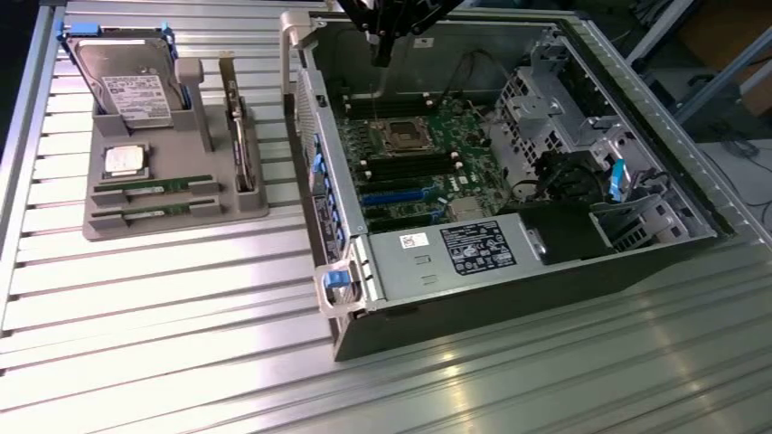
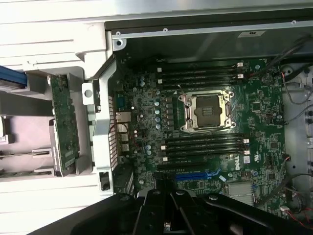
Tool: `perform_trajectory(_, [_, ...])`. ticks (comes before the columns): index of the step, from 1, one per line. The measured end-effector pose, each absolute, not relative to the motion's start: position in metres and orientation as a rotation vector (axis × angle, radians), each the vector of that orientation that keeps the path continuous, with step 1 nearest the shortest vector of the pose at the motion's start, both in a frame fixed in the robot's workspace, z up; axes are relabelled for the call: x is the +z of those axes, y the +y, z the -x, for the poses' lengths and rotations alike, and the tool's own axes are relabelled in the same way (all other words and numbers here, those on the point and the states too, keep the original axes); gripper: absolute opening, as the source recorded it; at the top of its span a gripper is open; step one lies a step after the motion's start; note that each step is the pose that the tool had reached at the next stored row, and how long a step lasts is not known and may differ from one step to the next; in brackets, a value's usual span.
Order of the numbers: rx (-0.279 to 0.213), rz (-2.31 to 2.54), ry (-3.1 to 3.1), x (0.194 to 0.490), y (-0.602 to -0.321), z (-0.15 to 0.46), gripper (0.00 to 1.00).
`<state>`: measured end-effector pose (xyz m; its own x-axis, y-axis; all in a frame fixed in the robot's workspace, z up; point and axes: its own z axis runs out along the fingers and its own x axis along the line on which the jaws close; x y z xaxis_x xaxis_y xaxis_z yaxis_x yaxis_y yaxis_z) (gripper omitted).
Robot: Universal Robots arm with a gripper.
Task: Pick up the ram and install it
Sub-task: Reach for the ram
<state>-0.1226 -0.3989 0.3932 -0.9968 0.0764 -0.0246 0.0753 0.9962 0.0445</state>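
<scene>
Two green ram sticks [image 1: 155, 187] [image 1: 152, 212] lie side by side in slots at the near end of a grey holder [image 1: 115, 226], on the exterior view's left. My gripper [image 1: 381, 54] hangs over the far end of the open computer case [image 1: 507, 298], well away from the sticks. Its dark fingers [image 2: 168, 208] are shut with nothing between them. Below it, in the wrist view, is the green motherboard [image 2: 259, 117] with an empty processor socket [image 2: 208, 110]. Dark memory slots [image 2: 200, 73] [image 2: 205, 144] run along both sides of the socket.
The grey holder also carries a silver hard drive [image 1: 127, 77], a square processor chip [image 1: 125, 160] and an upright green card [image 1: 245, 145]. A power supply [image 1: 465, 249] fills the case's near end, and a drive cage [image 1: 543, 108] with cables sits on its right. The table [image 1: 181, 344] is slatted metal.
</scene>
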Motion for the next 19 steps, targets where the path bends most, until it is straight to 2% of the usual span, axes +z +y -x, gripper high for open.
perform_trajectory(19, [0.068, -0.118, 3.112, 0.393, -0.399, 0.197, 0.12])
